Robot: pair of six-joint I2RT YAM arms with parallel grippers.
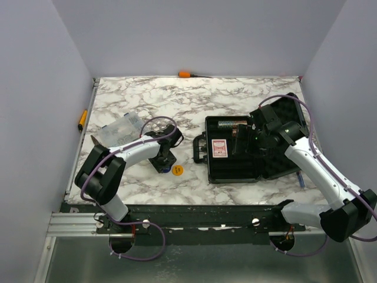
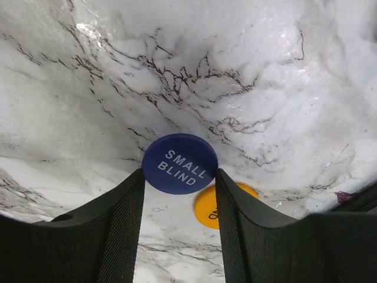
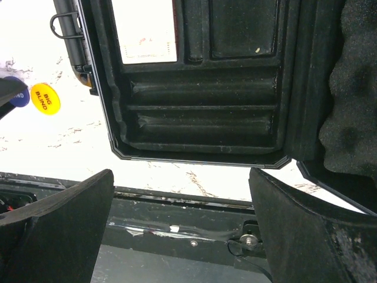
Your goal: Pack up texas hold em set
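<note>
The black case (image 1: pixel 235 171) lies open right of centre, its foam-lined lid (image 1: pixel 285 121) folded out to the right. A red-backed deck (image 1: pixel 219 147) and small chip stacks (image 1: pixel 231 124) sit in its tray. My left gripper (image 2: pixel 179 172) is shut on the blue "SMALL BLIND" disc (image 2: pixel 179 163), its fingertips pressing both edges just above the marble. Beside it lies the orange disc (image 2: pixel 207 206), partly behind the right finger. My right gripper (image 3: pixel 181 177) hangs open over the case's near rim (image 3: pixel 200 156), holding nothing. The right wrist view also shows the orange "BIG BLIND" disc (image 3: pixel 45 98).
A clear plastic box (image 1: pixel 118 130) sits at the left behind my left arm. One orange-handled tool (image 1: pixel 185 74) lies at the far edge, another (image 1: pixel 82 119) at the left edge. The case handle (image 1: pixel 199 150) points toward the discs. A metal rail (image 1: pixel 88 224) runs along the near edge.
</note>
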